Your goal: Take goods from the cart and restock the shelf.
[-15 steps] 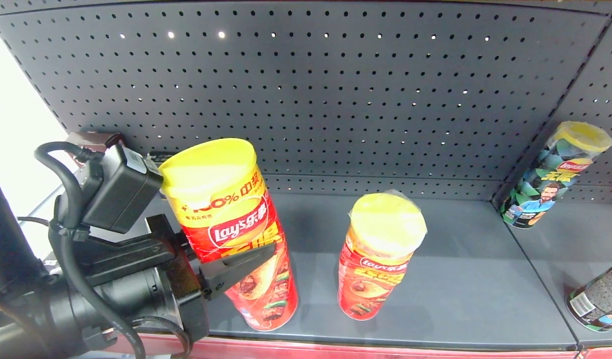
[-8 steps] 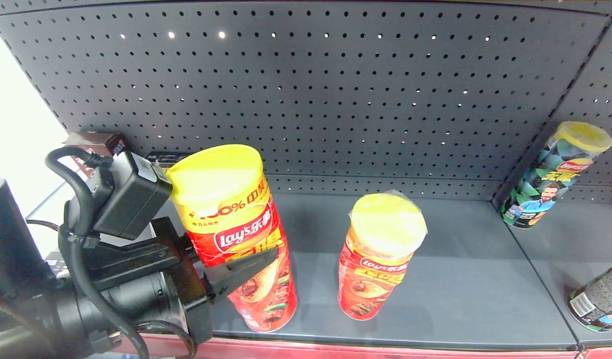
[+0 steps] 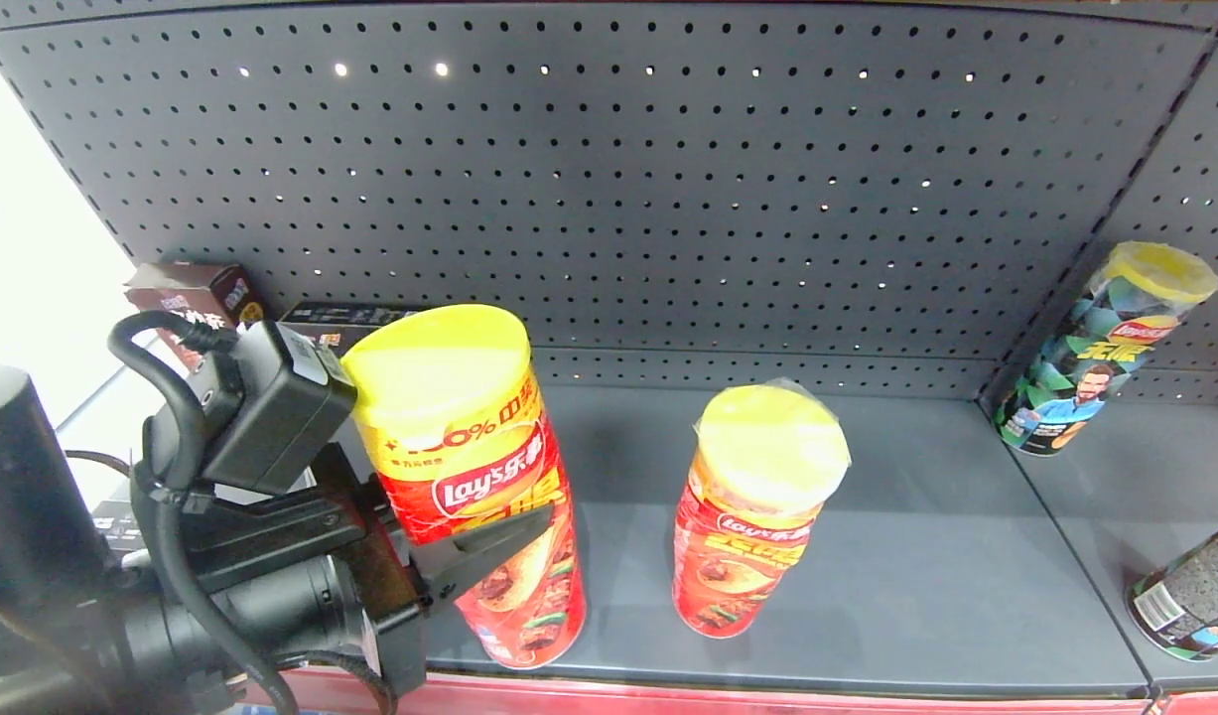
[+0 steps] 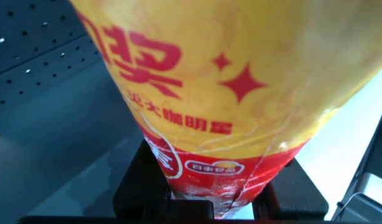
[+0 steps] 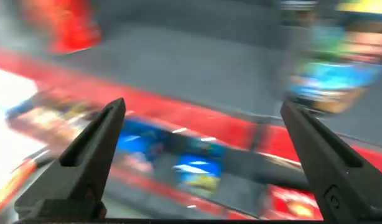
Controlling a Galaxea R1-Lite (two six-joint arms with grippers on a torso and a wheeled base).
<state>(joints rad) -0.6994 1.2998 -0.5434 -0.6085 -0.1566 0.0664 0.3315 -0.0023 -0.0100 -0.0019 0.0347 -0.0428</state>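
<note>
My left gripper (image 3: 477,538) is shut on a tall red chips can with a yellow lid (image 3: 470,477). The can is tilted slightly, with its base near the front left edge of the dark shelf (image 3: 926,586). In the left wrist view the can's yellow and red wall (image 4: 228,106) is pressed close to the camera. A second red chips can (image 3: 752,511) stands upright on the shelf to the right of the held one, apart from it. My right gripper (image 5: 203,162) is open with nothing between its fingers, in front of a red shelf edge (image 5: 197,118).
A perforated back panel (image 3: 609,179) closes the shelf. Brown boxes (image 3: 197,293) and a flat dark box (image 3: 340,320) sit at the back left. A green chips can (image 3: 1105,353) stands in the bay to the right, and another can (image 3: 1189,601) stands at the right edge.
My left arm has shifted the held can slightly down and to the right, uncovering the boxes at the back left. The standing can has not moved.
</note>
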